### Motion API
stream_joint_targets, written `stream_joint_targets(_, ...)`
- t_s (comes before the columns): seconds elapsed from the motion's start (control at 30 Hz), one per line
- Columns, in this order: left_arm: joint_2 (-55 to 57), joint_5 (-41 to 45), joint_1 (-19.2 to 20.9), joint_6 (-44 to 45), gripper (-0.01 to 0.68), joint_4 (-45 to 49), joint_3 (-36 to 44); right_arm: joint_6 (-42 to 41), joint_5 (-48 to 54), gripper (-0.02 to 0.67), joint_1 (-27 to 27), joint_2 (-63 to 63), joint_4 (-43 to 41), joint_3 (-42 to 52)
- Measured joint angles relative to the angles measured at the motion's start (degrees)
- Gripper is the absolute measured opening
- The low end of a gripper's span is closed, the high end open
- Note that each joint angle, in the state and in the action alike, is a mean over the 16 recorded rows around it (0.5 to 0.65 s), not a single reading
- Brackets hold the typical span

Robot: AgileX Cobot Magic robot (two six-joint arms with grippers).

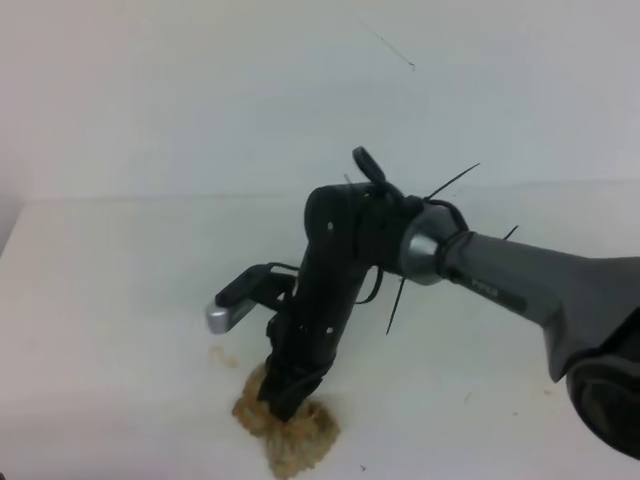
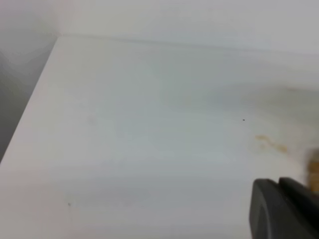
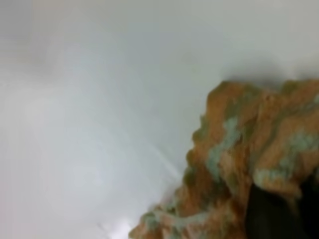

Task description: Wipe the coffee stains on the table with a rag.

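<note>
Beige rag (image 1: 292, 430) lies wadded on the white bench (image 1: 120, 300), clenched by the right hand (image 1: 285, 395) pressing down; faint coffee stains (image 1: 222, 356) sit just beside it

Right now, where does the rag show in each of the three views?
Exterior high: rag at bottom centre, under the right tool.
Left wrist: only a blurred tan sliver at the right edge, probably the rag.
Right wrist: fills the lower right.
Shared landmark: the white table.
</note>
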Motion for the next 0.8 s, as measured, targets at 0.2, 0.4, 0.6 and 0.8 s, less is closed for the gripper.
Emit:
stream_joint_targets(0.2, 0.0, 0.0, 0.0, 0.0, -0.003, 0.0, 0.0, 1.3, -2.6, 0.046, 3.0, 0.7, 0.2, -3.7)
stream_joint_targets(0.4, 0.0, 0.0, 0.0, 0.0, -0.003, 0.0, 0.0, 3.3, -6.7, 0.046, 3.9, 1.6, -1.2, -8.9)
stream_joint_targets(0.6, 0.0, 0.0, 0.0, 0.0, -0.003, 0.0, 0.0, 4.9, -10.2, 0.046, 3.8, 2.2, -3.1, -12.5)
stream_joint_targets(0.8, 0.0, 0.0, 0.0, 0.0, -0.003, 0.0, 0.0, 5.0, -11.8, 0.046, 3.8, 2.3, -4.2, -13.2)
